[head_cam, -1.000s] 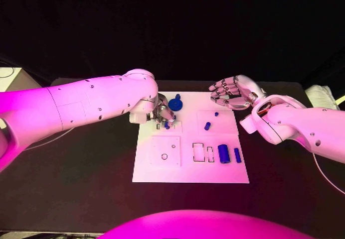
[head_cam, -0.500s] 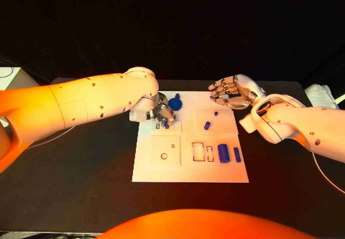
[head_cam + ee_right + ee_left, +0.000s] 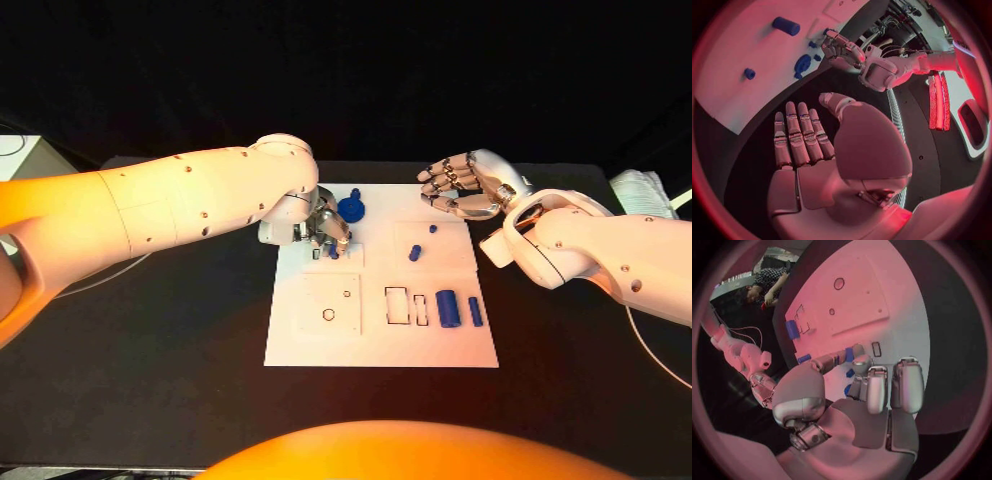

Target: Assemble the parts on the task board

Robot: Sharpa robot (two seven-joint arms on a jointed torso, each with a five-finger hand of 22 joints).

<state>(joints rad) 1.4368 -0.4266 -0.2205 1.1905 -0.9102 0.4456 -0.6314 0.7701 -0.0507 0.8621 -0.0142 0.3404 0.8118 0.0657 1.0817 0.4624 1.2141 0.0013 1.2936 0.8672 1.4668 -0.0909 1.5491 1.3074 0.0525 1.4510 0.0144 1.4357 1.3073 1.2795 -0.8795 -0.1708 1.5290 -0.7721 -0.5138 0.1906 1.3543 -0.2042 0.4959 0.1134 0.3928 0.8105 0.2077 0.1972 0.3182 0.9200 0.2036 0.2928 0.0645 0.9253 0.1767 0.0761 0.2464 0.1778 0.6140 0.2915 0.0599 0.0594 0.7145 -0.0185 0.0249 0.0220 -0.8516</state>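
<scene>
The white task board point(image 3: 378, 345) lies mid-table. My left hand point(image 3: 315, 222) hovers over its far left corner and pinches a small blue piece point(image 3: 849, 355) between thumb and fingertip, just above a small slot point(image 3: 876, 348). A blue gear-shaped part point(image 3: 353, 209) sits just beyond that hand. Two small blue pegs point(image 3: 433, 228) point(image 3: 415, 252) stand in the board's far right area. A blue cylinder point(image 3: 449, 308) and a thin blue bar point(image 3: 476, 311) lie at its right side. My right hand point(image 3: 469, 190) hangs open above the far right corner, holding nothing, its fingers point(image 3: 798, 132) partly bent.
Two empty rectangular slots point(image 3: 397, 305) point(image 3: 421, 309) lie left of the cylinder, and a square plate with a round hole point(image 3: 329, 314) sits at the board's left. A white object point(image 3: 645, 190) lies at the table's right edge.
</scene>
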